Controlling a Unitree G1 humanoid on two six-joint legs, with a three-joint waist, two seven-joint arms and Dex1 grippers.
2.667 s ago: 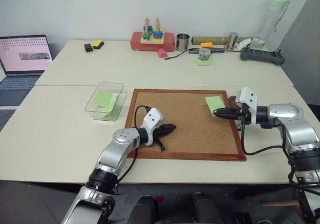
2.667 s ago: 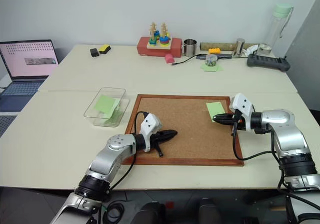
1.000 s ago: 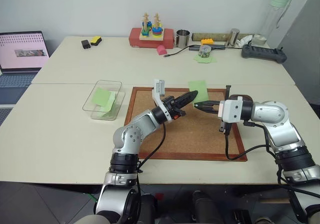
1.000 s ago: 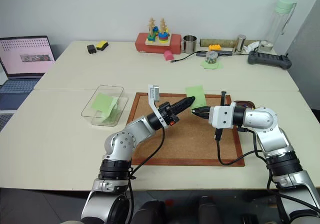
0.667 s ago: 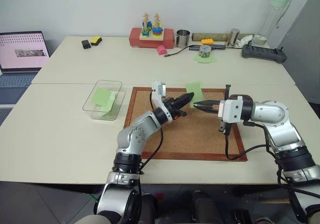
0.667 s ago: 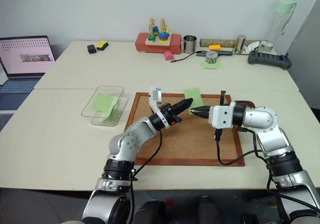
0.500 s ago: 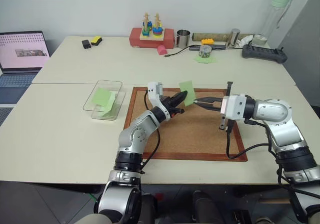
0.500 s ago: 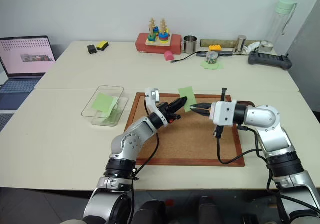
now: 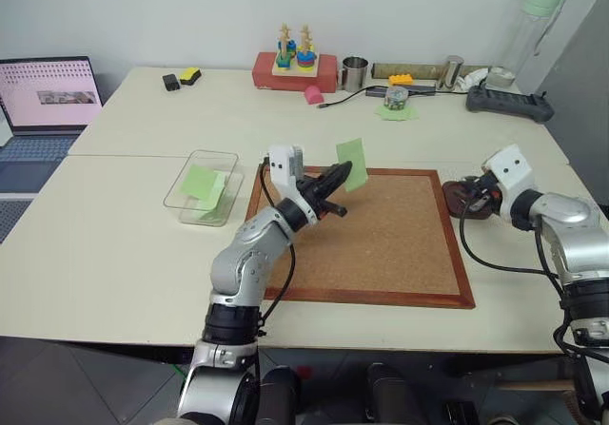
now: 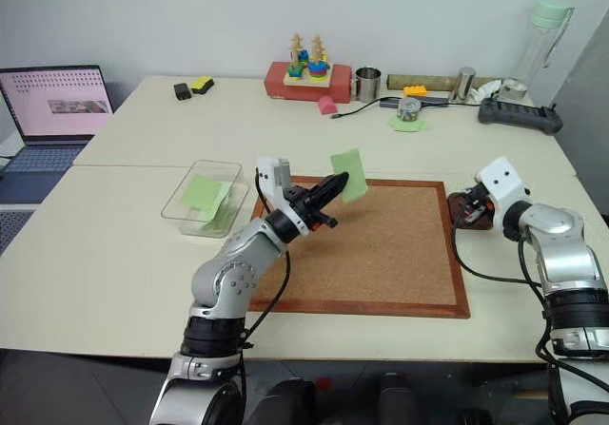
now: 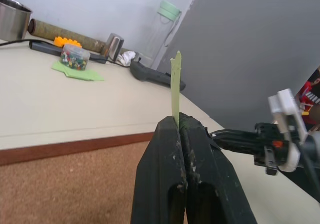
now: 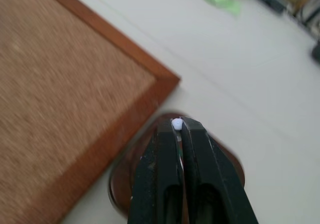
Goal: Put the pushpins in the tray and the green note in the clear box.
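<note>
My left gripper (image 9: 335, 175) is shut on the left side of the green note (image 9: 351, 164). It holds the note upright in the air above the cork board; the left wrist view shows the note (image 11: 175, 91) edge-on between the fingers (image 11: 167, 134). My right gripper (image 9: 473, 195) hangs low over the small dark brown tray (image 12: 227, 165), just past the board's right edge. It is shut, with a tiny white-headed pushpin (image 12: 176, 124) pinched at its tips. The clear box (image 9: 174, 183) stands left of the board with green notes inside.
The wooden-framed cork board (image 9: 381, 240) fills the middle of the table. A laptop (image 9: 48, 97) sits at the far left. Along the back edge stand a red toy block (image 9: 293, 69), a metal cup (image 9: 354, 71), a jar of pins (image 9: 395, 101), a bottle (image 9: 535, 26) and a black controller (image 9: 509, 102).
Both grippers met at the raised note a second ago. The right gripper has since pulled away and swung right and down to the tray. The left gripper keeps the note and has shifted slightly left.
</note>
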